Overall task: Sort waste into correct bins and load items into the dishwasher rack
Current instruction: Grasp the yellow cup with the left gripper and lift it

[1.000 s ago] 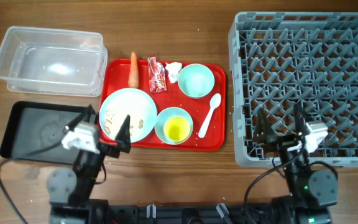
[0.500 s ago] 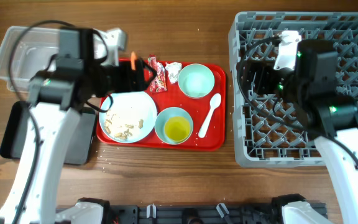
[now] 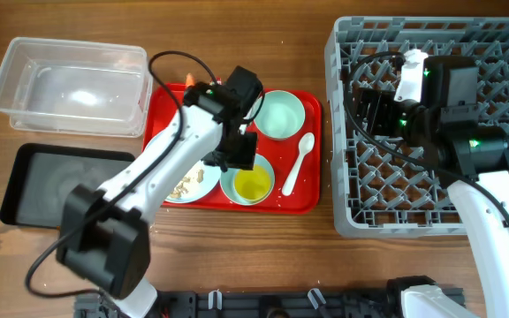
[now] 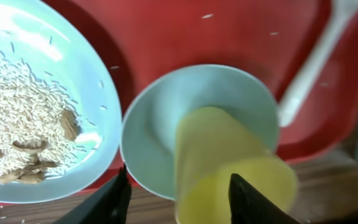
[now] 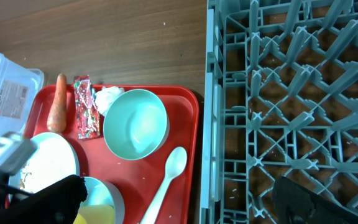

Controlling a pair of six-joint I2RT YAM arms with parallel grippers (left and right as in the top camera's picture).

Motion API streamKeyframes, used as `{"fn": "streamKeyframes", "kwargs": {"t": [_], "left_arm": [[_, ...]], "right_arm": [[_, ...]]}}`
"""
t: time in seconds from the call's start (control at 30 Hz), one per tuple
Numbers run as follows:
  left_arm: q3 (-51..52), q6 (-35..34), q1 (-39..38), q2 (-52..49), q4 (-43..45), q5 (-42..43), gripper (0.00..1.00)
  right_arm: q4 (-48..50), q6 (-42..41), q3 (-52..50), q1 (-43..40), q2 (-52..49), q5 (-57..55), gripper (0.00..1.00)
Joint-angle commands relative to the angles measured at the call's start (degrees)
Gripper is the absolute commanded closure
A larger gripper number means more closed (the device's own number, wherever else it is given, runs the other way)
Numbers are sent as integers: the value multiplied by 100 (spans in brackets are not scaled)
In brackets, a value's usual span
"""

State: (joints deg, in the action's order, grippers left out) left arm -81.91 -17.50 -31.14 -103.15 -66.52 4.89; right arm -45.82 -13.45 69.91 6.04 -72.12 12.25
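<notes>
A small yellow cup (image 4: 229,168) stands inside the light blue bowl (image 4: 160,124) on the red tray (image 3: 300,201). My left gripper (image 4: 179,196) hangs just over them with its jaws half closed. One finger is outside the bowl's rim and the other is over the cup's mouth. I see no firm contact. The plate (image 4: 36,106) with rice and crumbs (image 4: 30,149) lies beside it. The mint bowl (image 5: 135,124), spoon (image 5: 166,180), carrot (image 5: 58,102), wrapper (image 5: 86,107) and tissue (image 5: 109,96) also lie on the tray. My right gripper (image 3: 371,110) is open and empty over the dishwasher rack (image 3: 502,203).
The clear tub (image 3: 73,84) stands at the back left, with the black tray (image 3: 51,181) in front of it. My left arm crosses over the plate and hides the wrapper in the overhead view. The rack's wall (image 5: 210,124) runs next to the red tray's right edge.
The right arm reached farther in from the table's front edge. The left gripper crossed from the carrot end of the tray to the yellow cup, and its jaws narrowed. The right gripper stays open over the rack.
</notes>
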Motion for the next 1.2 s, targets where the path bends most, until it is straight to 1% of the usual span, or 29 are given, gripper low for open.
{"fn": "streamKeyframes", "kwargs": {"t": [0.0,0.27,0.37,0.43,0.53,0.57,0.6,0.7,0.8,0.87,0.9,0.93,0.97,1.03,1.1,1.17], "left_arm": [[33,-96,-15,-382,-83,-153,62],[31,-96,-15,-345,-151,46,65],[33,-98,-28,-348,-208,459,65],[42,-101,-101,-348,-162,446,66],[225,-101,-249,-348,74,448,77],[289,-101,-275,-348,118,446,88],[326,-103,-278,-348,120,428,96],[197,-365,-116,-186,-2,164,96],[-236,-400,275,208,-229,214,96],[-586,-396,651,557,-286,455,96],[-688,-372,824,693,-238,715,96],[-767,-199,1097,870,-59,1440,96],[-774,17,1397,1014,177,2378,96],[-774,356,2052,1113,616,4472,96],[-774,382,2426,1073,820,5753,96],[-774,382,2621,1045,922,6653,96]], "right_arm": [[9,-48,122,-13,-81,-42,0],[15,-46,122,-13,-81,-42,0],[24,-48,122,-13,-81,-61,0],[24,-46,122,-13,-81,-59,0],[24,-44,122,-13,-81,-61,0],[22,-48,122,-13,-81,-59,0],[22,-48,122,-13,-81,-61,0],[26,-109,122,-13,-81,-57,0],[28,-221,122,-13,-81,-52,0],[35,-208,122,-13,-81,122,0],[42,-164,122,-13,-81,293,0],[103,-101,122,-13,-81,590,1],[192,37,122,-11,-81,946,6],[619,417,122,-11,-87,2306,15],[1029,446,122,-9,-116,3252,20],[1580,444,122,52,-195,4245,23]]}}
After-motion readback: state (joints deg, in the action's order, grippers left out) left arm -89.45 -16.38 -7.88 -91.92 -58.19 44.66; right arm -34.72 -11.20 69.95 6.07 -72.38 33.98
